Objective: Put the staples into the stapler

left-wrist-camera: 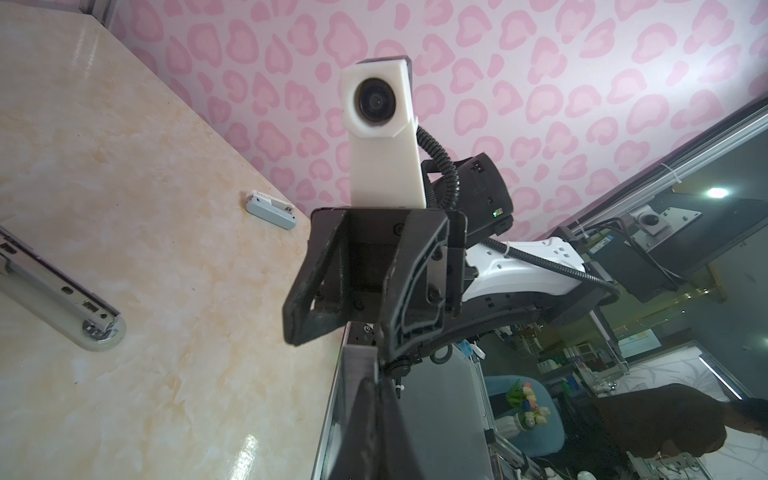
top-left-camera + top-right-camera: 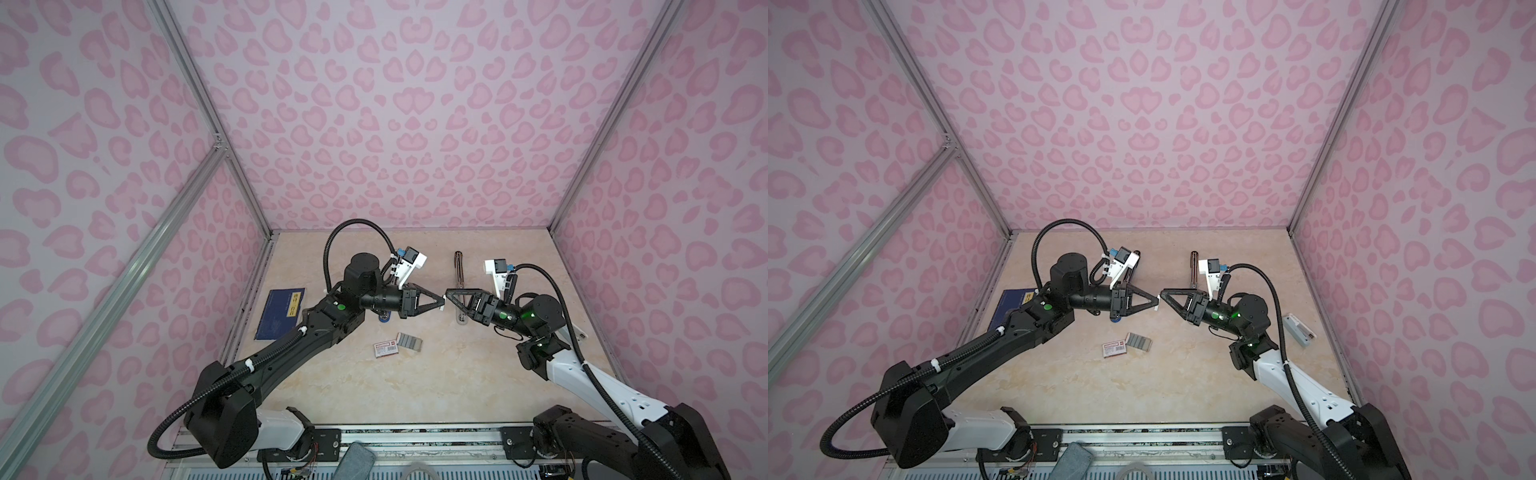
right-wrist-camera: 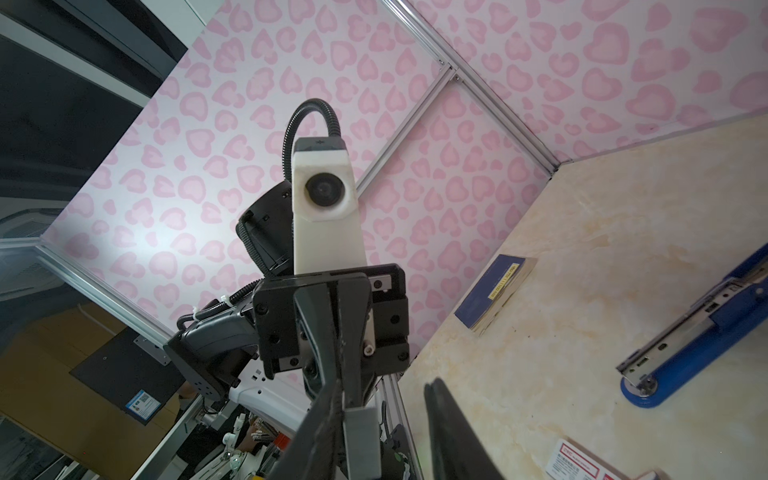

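Both grippers meet tip to tip above the middle of the table. My left gripper (image 2: pixel 441 304) (image 1: pixel 373 384) is shut on a short grey strip of staples (image 2: pixel 444 298) (image 3: pixel 360 440). My right gripper (image 2: pixel 448 293) (image 3: pixel 382 392) is open, its fingers on either side of that strip, which lies against one finger. A grey stapler (image 2: pixel 459 274) (image 1: pixel 62 291) lies open behind the right gripper. A blue stapler (image 3: pixel 702 336), also open, lies mostly hidden under the left gripper. More staples sit in a tray (image 2: pixel 409 341) beside their white, red-labelled box (image 2: pixel 385 348) on the table.
A dark blue booklet (image 2: pixel 280 313) (image 3: pixel 494 291) lies by the left wall under the left arm. A small white and grey object (image 2: pixel 1298 330) (image 1: pixel 270 210) sits near the right wall. Pink patterned walls enclose the table on three sides.
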Robot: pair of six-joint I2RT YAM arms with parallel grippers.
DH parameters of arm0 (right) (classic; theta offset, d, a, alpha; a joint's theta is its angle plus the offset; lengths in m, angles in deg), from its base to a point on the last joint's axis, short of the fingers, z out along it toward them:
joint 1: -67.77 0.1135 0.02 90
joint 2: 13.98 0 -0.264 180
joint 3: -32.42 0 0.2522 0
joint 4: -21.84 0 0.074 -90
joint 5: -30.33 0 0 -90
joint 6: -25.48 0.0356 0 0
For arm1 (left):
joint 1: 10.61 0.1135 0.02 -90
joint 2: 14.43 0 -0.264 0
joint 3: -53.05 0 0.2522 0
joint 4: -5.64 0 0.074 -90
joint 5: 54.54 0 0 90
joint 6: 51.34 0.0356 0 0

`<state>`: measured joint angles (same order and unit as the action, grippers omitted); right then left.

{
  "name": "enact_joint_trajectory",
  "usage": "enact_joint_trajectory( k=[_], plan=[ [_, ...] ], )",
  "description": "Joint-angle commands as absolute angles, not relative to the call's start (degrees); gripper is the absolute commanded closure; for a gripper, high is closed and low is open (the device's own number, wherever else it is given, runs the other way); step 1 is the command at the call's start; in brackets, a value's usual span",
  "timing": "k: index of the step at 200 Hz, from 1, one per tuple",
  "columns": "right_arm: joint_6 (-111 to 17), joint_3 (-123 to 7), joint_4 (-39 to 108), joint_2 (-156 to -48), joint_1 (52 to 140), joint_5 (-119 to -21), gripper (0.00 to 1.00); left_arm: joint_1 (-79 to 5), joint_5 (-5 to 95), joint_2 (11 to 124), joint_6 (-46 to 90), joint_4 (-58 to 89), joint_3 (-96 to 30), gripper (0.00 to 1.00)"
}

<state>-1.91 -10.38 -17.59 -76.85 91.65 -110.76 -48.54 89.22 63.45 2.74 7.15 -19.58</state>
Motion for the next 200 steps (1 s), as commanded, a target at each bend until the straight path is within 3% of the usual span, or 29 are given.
enact_joint_trajectory(
  k=[1,127,200],
  plan=[
    [1.04,-9.90,-24.73,-77.67,91.83,-112.18,0.64,-48.54,90.13,63.53,2.42,3.85,-19.42,0.97],
    [2.89,-9.69,-28.38,-79.63,92.62,-113.90,0.70,-48.49,89.96,63.59,2.15,3.19,-19.07,0.97],
    [3.43,-9.38,-28.97,-79.19,92.29,-114.05,0.78,-48.49,89.77,63.34,1.59,2.45,-18.63,0.97]
  ],
)
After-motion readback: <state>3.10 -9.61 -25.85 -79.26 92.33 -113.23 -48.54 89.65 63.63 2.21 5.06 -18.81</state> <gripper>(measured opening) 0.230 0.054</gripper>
